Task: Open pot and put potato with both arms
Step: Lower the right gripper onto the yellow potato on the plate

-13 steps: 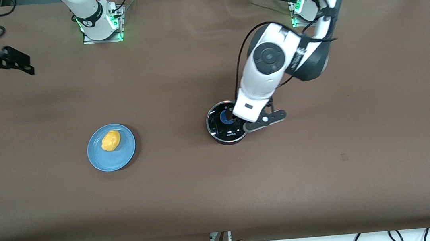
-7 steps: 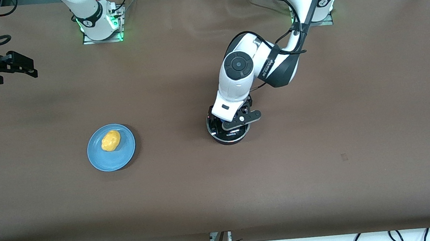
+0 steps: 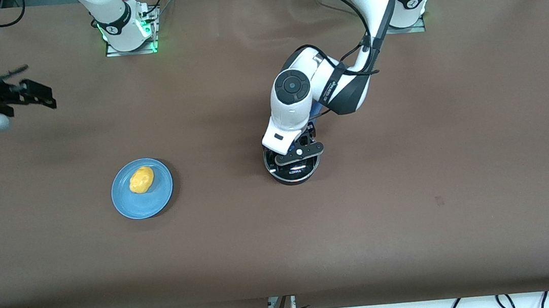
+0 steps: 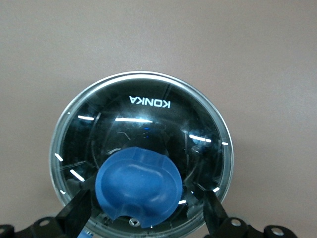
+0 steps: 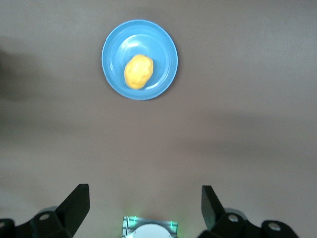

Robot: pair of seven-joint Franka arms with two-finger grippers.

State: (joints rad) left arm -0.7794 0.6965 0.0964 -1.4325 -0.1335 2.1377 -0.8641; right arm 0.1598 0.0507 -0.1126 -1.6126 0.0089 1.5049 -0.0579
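Note:
The black pot (image 3: 290,171) stands mid-table with its clear glass lid (image 4: 143,106) on. Its blue handle is mostly hidden under the left arm. My left gripper (image 3: 297,155) is low over the lid, open, with a finger on each side of the blue knob (image 4: 137,191) and gaps between; it also shows in the left wrist view (image 4: 143,215). The yellow-orange potato (image 3: 141,179) lies on a flat blue plate (image 3: 129,207). My right gripper (image 3: 44,95) hangs open and empty, high over the right arm's end of the table; its wrist view shows the potato (image 5: 138,71).
The blue plate (image 5: 166,42) sits toward the right arm's end from the pot. The right arm's base (image 3: 128,34) and the left arm's base (image 3: 404,5) stand along the edge farthest from the front camera. Brown cloth (image 3: 412,200) covers the table.
My left arm has swung toward the right arm's end, bringing its gripper over the middle of the lid around the knob. My right gripper has drifted a little toward the plate.

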